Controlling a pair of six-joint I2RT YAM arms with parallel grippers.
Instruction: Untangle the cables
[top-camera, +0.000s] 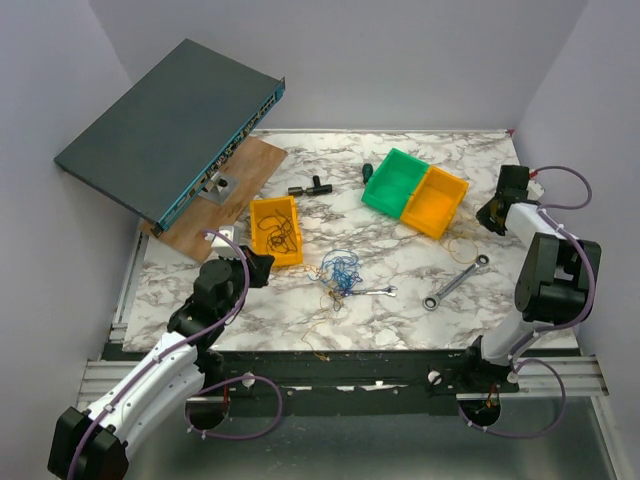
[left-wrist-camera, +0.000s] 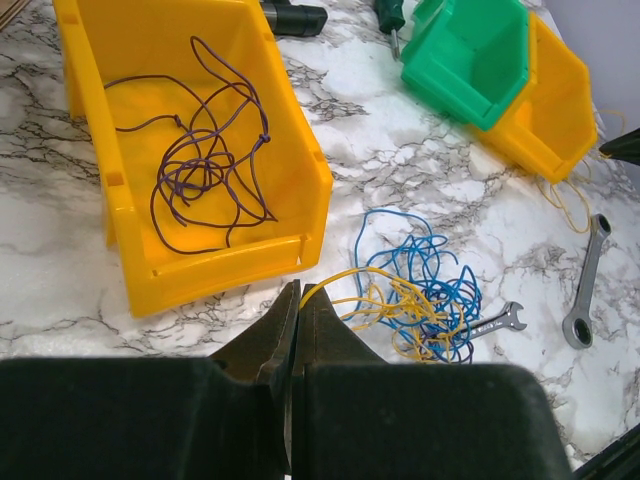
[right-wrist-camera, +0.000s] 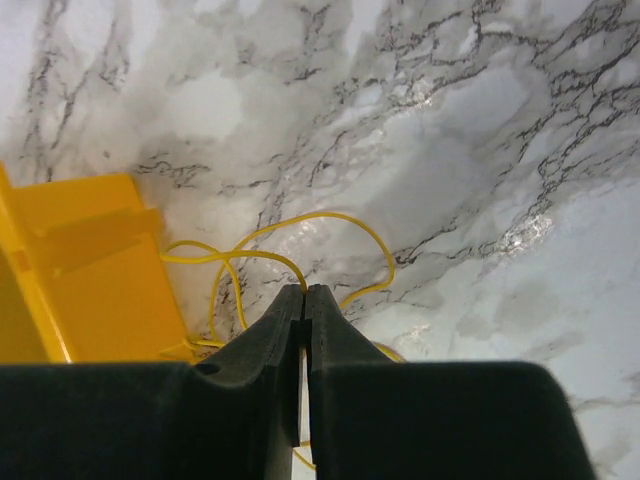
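On the marbled tabletop (top-camera: 405, 262), the cables (left-wrist-camera: 430, 290) are lying just right of the yellow bin (left-wrist-camera: 230, 265). The left pincer (left-wrist-camera: 298, 295) is clamping their yellow strand (left-wrist-camera: 350, 272), and the right pincer (right-wrist-camera: 304, 295) is opening at a yellow loop (right-wrist-camera: 340, 215).

Open worktop (top-camera: 420, 255) lay between the cables (top-camera: 340, 272) and the large wrench (top-camera: 456, 281). The yellow bin (top-camera: 277, 230) crowded the cables' left side, a small wrench (top-camera: 375, 292) lay against their right edge, and the green bin (top-camera: 395, 180) stood farther back.
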